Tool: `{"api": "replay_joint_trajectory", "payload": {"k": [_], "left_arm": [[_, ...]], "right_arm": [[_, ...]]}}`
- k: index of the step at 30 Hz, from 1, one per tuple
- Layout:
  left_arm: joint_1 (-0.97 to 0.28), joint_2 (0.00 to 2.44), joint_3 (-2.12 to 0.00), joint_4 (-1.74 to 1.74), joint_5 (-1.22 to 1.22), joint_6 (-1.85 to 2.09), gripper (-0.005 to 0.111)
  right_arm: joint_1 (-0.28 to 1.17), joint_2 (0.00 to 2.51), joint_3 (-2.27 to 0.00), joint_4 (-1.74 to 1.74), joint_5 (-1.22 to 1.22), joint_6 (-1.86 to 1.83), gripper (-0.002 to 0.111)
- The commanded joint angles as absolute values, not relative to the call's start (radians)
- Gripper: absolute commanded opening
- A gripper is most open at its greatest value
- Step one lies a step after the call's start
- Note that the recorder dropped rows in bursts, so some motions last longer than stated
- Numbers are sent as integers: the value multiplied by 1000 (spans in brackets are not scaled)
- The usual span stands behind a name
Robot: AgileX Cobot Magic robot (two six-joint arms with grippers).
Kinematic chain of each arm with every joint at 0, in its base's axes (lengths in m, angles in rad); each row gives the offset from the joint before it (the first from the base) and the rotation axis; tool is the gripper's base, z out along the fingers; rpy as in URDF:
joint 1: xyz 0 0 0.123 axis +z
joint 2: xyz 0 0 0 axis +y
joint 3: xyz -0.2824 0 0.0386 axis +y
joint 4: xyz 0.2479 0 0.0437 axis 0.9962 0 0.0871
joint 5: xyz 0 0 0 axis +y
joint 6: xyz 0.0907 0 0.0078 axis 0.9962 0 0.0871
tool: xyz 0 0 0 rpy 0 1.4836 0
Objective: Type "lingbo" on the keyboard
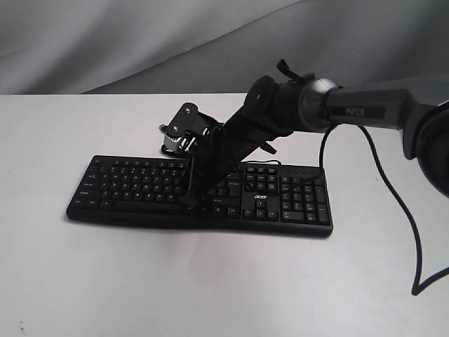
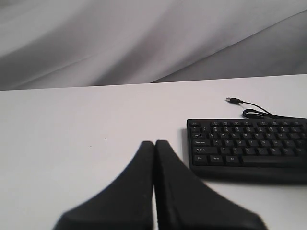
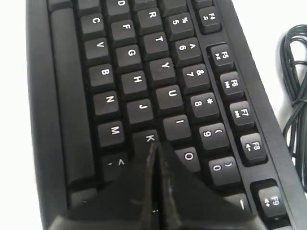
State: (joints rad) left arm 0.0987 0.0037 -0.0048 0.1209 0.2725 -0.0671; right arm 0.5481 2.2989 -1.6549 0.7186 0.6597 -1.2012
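The black keyboard [image 1: 133, 184] with a white acer logo lies across the middle of the white table [image 1: 210, 281]. My right gripper [image 1: 189, 201] reaches down from the right onto its letter block. In the right wrist view the right gripper [image 3: 154, 146] is shut, empty, and its tip sits low over the keyboard [image 3: 129, 57] between the K key [image 3: 149, 138] and the O key [image 3: 188, 156], hiding the key beneath. My left gripper [image 2: 154, 143] is shut and empty over bare table, off the end of the keyboard [image 2: 249, 143]. It is out of the exterior view.
The keyboard's thin cable [image 3: 295, 72] lies coiled behind it, ending in a USB plug [image 2: 233, 100]. The right arm's own black cable [image 1: 393, 189] hangs in a loop at the right. Grey cloth [image 1: 140, 42] covers the back.
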Motion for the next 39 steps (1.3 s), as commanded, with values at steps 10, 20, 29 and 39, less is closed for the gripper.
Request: {"api": "replay_joint_trajectory", "payload": {"k": [10, 20, 29, 39], "left_arm": [[100, 0, 0, 117, 266, -69, 1], [100, 0, 0, 117, 266, -69, 1], [100, 0, 0, 117, 266, -69, 1], [100, 0, 0, 117, 266, -69, 1]], "right_arm": [[549, 2321, -1658, 706, 684, -1198, 0], [559, 2302, -1732, 706, 666, -1198, 0], [557, 2338, -1758, 709, 646, -1193, 0], [557, 2360, -1758, 734, 625, -1207, 0]]}}
